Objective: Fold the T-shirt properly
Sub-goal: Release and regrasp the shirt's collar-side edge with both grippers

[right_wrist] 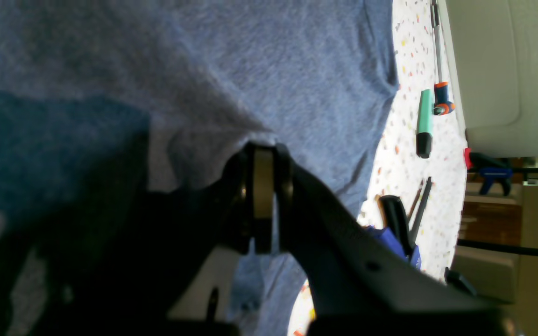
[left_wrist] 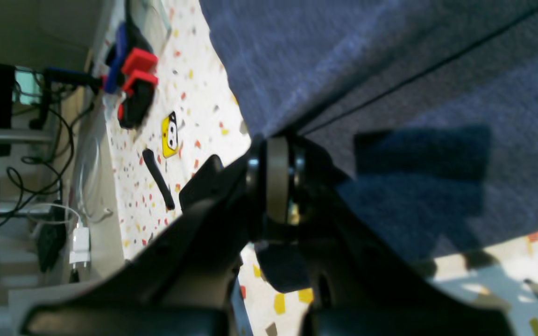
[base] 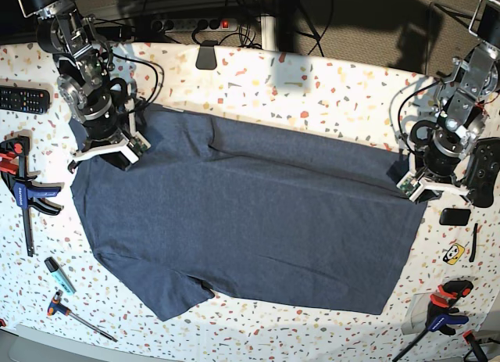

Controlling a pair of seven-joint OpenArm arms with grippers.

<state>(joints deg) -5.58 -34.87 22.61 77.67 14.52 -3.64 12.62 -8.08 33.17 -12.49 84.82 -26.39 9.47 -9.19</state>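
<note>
Both arms are working at opposite ends of the T-shirt (base: 242, 213), which is lying spread, plain navy side up, across the speckled table (base: 312, 88).

Left gripper (left_wrist: 276, 179): jaws are pressing together on a pinch of T-shirt fabric at its edge. The cloth is fanning out from the jaw tips, pulled into straight ridges. Off to one side of the jaws, well apart from them, a yellow sticker (left_wrist: 169, 135), a black marker (left_wrist: 158, 178) and a red-and-black clamp (left_wrist: 131, 77) are lying on the table.

Right gripper (right_wrist: 263, 198): jaws are likewise closing on a bunched fold of the T-shirt, the fabric gathering into a small peak right at the tips. Beyond the jaws and past the shirt's edge, a green highlighter (right_wrist: 424, 122) and an orange-collared screwdriver (right_wrist: 439, 77) are resting near each other; a blue clamp (right_wrist: 397, 233) is sitting closer to the gripper body.
</note>
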